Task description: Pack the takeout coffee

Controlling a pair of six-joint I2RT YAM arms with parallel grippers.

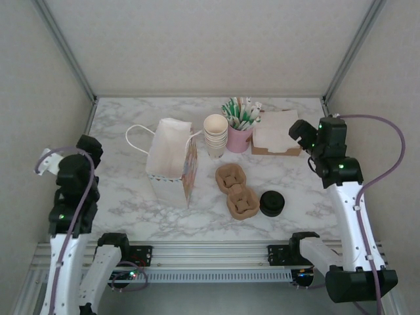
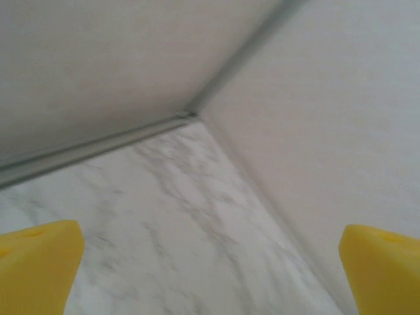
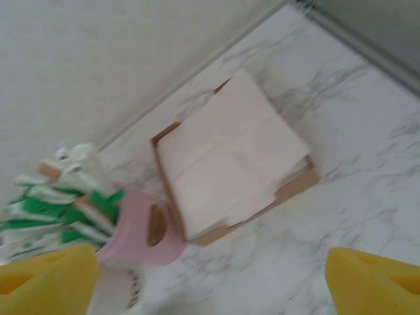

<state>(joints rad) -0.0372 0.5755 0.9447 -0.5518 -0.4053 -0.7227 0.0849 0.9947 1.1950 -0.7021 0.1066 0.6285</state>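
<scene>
Left arm (image 1: 73, 187) sits at the left edge of the counter (image 1: 131, 203), jaws spread wide over bare marble. Right arm (image 1: 344, 190) is on the right side, jaws spread too. Paper bag (image 1: 169, 154) stands mid-counter, napkin box (image 1: 275, 134) at the back right, and a cardboard two-cup carrier lies right of the bag. The pink cup of straws (image 1: 239, 139) is beside the stack of cream cups (image 1: 216, 134), and there's a squat black stack of lids (image 1: 272, 203) next to the carrier. Can't tell where the takeout coffee is.
</scene>
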